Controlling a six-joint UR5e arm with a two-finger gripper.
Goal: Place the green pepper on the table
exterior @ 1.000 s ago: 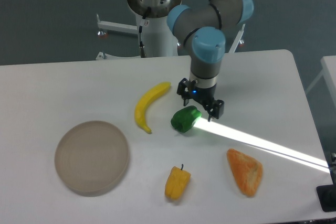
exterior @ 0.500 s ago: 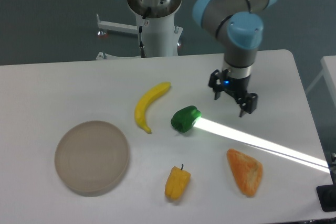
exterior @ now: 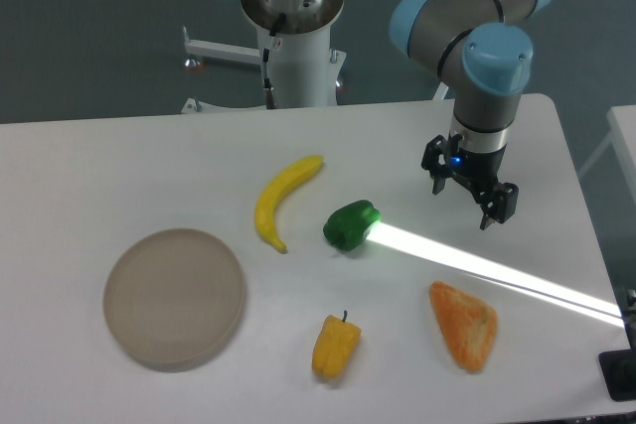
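Observation:
The green pepper (exterior: 351,224) is small, glossy and dark green. It rests on the white table (exterior: 119,166) near the middle, to the right of the banana. My gripper (exterior: 468,192) is open and empty. It hangs above the table to the right of the pepper, well apart from it.
A yellow banana (exterior: 281,199) lies left of the pepper. A round beige plate (exterior: 174,295) sits at front left. A yellow pepper (exterior: 335,345) and an orange wedge (exterior: 463,325) lie near the front. A bright streak of light (exterior: 497,270) runs from the pepper toward the right edge.
My gripper has moved to the right, away from the green pepper. The pepper stays where it lay on the table.

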